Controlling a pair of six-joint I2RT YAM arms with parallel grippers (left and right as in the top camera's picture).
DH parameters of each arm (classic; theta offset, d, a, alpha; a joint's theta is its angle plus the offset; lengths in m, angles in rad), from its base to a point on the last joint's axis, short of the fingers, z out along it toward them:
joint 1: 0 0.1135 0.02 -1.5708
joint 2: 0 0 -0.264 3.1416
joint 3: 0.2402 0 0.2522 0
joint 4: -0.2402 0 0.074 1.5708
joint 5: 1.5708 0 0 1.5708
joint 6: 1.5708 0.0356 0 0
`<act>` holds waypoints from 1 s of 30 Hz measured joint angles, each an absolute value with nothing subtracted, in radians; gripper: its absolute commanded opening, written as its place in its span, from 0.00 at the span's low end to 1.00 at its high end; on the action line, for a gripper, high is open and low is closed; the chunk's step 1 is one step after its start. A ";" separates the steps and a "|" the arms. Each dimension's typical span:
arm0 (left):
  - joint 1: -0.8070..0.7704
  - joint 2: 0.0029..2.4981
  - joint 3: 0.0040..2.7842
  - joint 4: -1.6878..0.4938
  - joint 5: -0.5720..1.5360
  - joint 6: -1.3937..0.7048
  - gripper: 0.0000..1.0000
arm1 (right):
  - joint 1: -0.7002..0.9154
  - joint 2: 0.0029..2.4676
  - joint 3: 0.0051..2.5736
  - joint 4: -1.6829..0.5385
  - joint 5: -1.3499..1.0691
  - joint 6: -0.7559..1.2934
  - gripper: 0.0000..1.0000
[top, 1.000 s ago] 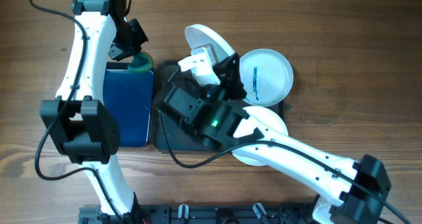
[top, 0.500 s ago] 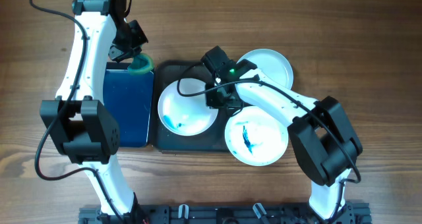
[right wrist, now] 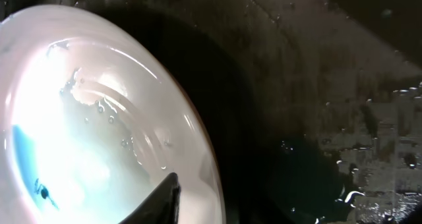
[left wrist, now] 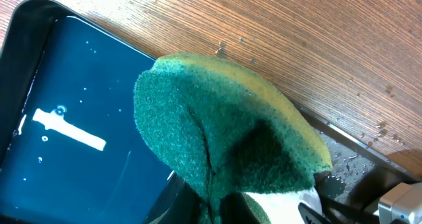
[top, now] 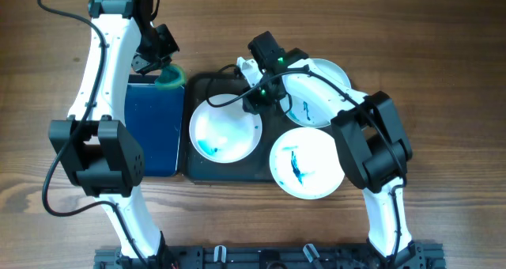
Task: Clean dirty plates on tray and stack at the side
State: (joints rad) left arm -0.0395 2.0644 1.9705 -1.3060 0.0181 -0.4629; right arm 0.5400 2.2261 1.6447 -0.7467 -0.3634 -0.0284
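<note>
The grey tray (top: 198,168) lies on the wooden table (top: 443,79), its surface wet and speckled, and all three plates sit on it or over it. The first plate (top: 225,130) rests flat on the tray's left half, white with a teal smear toward its lower left. The second plate (top: 332,83) covers the tray's far right corner and hangs past the edge, with thin blue streaks across its middle. The third plate (top: 308,162) covers the near right corner, also overhanging, with a dark blue streak at its centre.

The right gripper (top: 254,99) hangs over the tray just at the first plate's upper right rim. Its wrist camera shows that plate (right wrist: 79,118) glossy with water on the dark tray floor (right wrist: 316,85). Only one dark fingertip (right wrist: 166,197) shows, over the plate's rim, so I cannot tell how far the fingers are spread or whether they grip anything.

The left gripper (top: 164,71) sits just off the tray's far left corner, above the far end of the blue tray (top: 150,130), which lies alongside the grey tray's left edge. It is closed on a green sponge (top: 168,79). From the wrist the sponge (left wrist: 217,125) looks folded and pinched at its lower end (yellow backing showing along the top), with the blue tray (left wrist: 72,118) holding water beneath it.
</note>
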 measured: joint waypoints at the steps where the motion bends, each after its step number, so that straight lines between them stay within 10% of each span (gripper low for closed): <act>1: -0.039 2.064 1.971 -1.306 0.021 -0.463 0.04 | 0.543 2.226 1.645 -0.745 -0.365 -0.013 0.04; 13: -0.186 2.060 1.934 -1.266 0.051 -0.504 0.04 | 0.529 2.210 1.667 -0.919 -0.130 0.651 0.04; 30: -0.298 2.010 1.330 -0.632 0.116 -0.226 0.04 | 0.524 2.206 1.655 -0.880 -0.130 0.624 0.04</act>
